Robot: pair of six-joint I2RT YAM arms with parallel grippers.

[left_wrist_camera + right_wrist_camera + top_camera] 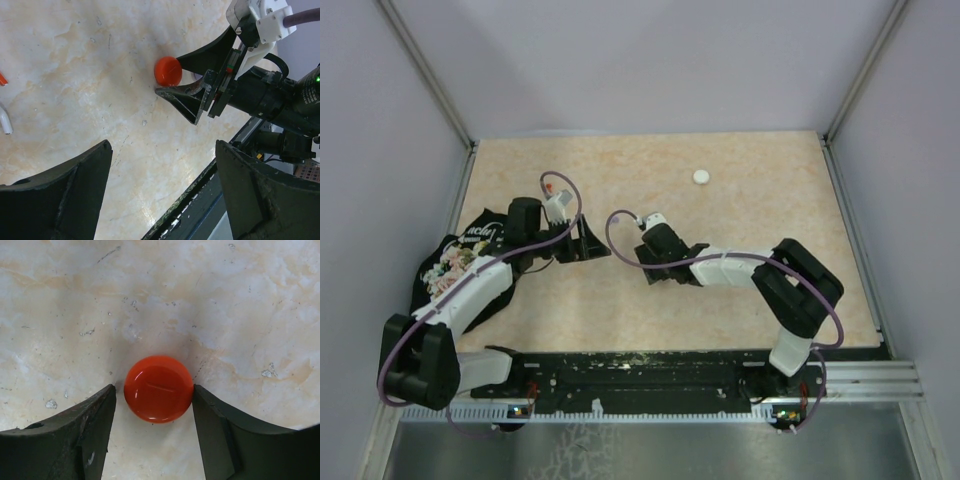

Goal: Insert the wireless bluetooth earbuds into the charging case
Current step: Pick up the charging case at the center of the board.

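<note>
A round red charging case lies flat and closed on the marbled tabletop. My right gripper is open and straddles it: the right finger touches its rim, the left finger stands a sliver off. From the left wrist, the same case sits between those black fingers. My left gripper hovers wide open over bare table well back from the front rail, holding nothing. At that view's left edge lie a red earbud and a white earbud. From above, the red case is hidden under the right gripper.
A small white round case rests far back on the table. A black bag with a floral print lies under the left arm at the table's left edge. The black front rail runs well in front of the left gripper.
</note>
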